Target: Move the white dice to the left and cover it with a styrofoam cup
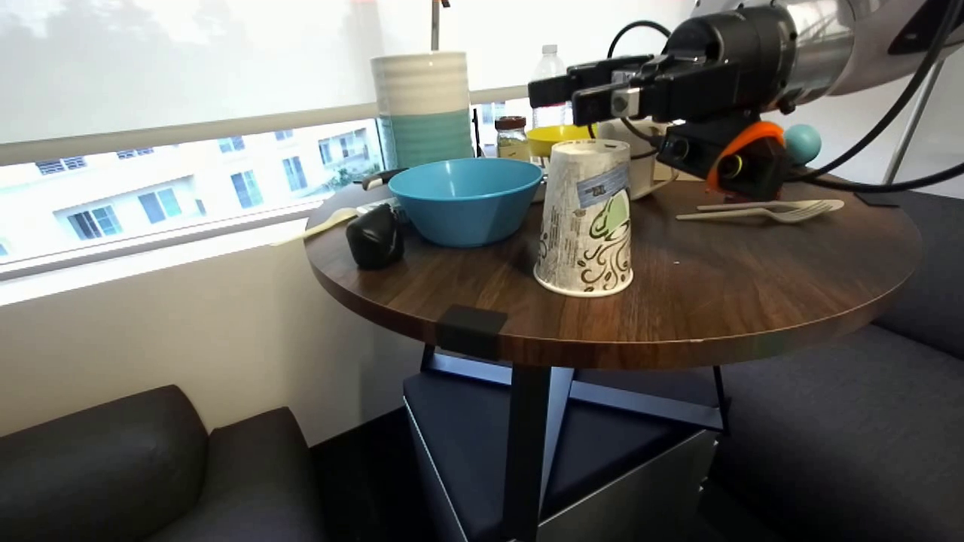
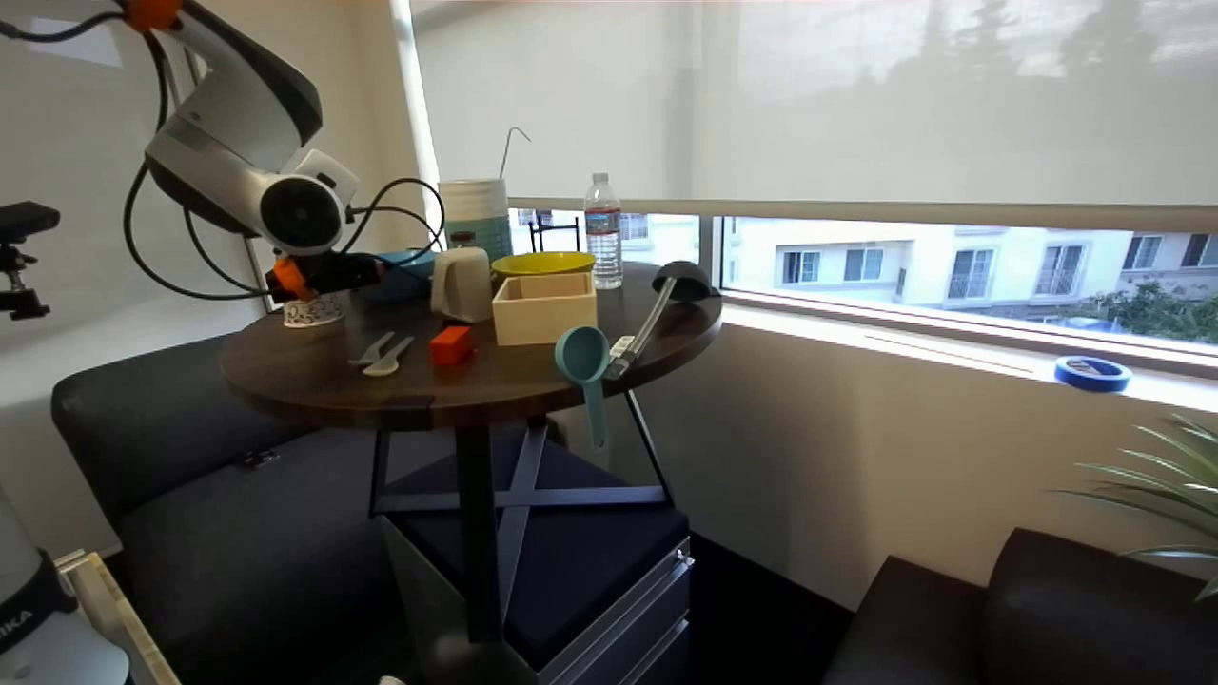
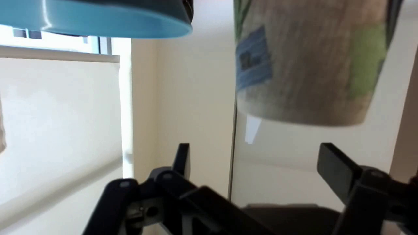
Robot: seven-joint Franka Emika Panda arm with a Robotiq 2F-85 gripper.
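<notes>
The styrofoam cup [image 1: 584, 218] stands upside down on the round wooden table, narrow end up, with green and dark drawings and a blue label. It shows partly in an exterior view [image 2: 314, 310] and close up, inverted, in the wrist view [image 3: 310, 65]. My gripper [image 1: 563, 98] is open and empty, held level above the tabletop, a little higher than the cup's top and apart from it. In the wrist view its fingers [image 3: 254, 158] stand wide apart with nothing between them. The white dice does not show in any view; whether it is under the cup cannot be seen.
A blue bowl [image 1: 465, 203] and a black object [image 1: 375, 237] are beside the cup. A tan box [image 2: 544, 314], red block [image 2: 451, 344], pale mug [image 2: 463, 285], yellow bowl [image 2: 544, 264] and bottle [image 2: 602, 233] stand farther off. A fork [image 1: 761, 214] lies near a spoon.
</notes>
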